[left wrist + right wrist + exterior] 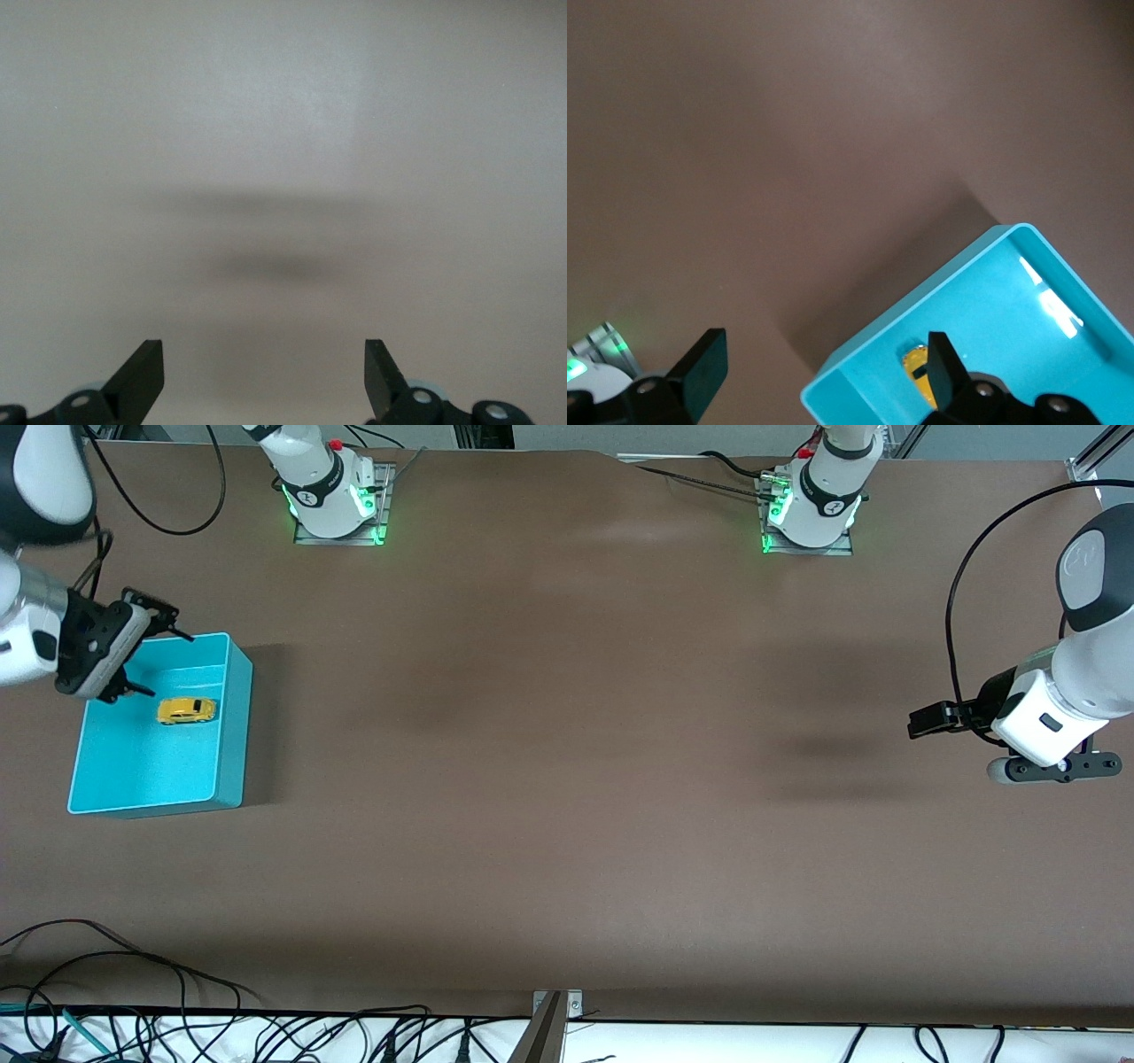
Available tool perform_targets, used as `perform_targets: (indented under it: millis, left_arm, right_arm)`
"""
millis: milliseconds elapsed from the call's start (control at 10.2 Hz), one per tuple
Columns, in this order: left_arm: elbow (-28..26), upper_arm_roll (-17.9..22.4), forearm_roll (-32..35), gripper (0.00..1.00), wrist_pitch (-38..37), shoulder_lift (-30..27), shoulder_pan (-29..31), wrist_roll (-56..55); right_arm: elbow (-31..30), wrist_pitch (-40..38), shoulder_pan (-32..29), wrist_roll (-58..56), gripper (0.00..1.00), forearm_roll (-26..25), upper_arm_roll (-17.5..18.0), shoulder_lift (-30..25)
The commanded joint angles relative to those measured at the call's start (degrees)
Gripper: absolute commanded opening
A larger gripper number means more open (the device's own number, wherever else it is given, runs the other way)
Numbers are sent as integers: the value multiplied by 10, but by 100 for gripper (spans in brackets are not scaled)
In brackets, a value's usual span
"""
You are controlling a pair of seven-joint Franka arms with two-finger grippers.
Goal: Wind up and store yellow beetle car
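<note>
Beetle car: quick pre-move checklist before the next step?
1. Yellow beetle car in the turquoise bin: ok.
2. Car upright on its wheels: ok.
3. Right gripper open, holding nothing, above the bin's edge toward the robot bases: ok.
4. Left gripper open and empty, waiting over bare table at the left arm's end: ok.
5. Car wound up: cannot tell.

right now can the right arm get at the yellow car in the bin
Probably yes. The right gripper hangs open over the turquoise bin at the right arm's end of the table, and the yellow beetle car lies alone on the bin's floor, uncovered, with nothing seen between them.
</note>
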Motion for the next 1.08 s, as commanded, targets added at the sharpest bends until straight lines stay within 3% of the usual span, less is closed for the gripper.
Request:
perform_targets:
  millis: [0,197,394,689,787,984]
  left_arm:
    - [9,1,-10,100,-6,2,2,17]
    - [9,0,-10,100,-6,2,2,17]
    - [9,0,-10,100,-6,2,2,17]
    - [9,0,-10,100,-6,2,2,17]
    - [9,0,-10,100,-6,2,2,17]
    - [9,0,-10,100,-6,2,2,17]
  right_arm:
    - [1,-17,75,145,100,11,-48,-26]
    - [51,-55,126,274,100,6,-62,-23]
    - [81,-70,201,388,100,-7,-108,-18]
    - [130,-98,281,475,100,-19,-153,16]
    - [176,-126,287,485,100,-20,-155,38]
    - [197,-128,287,488,100,-35,-155,46]
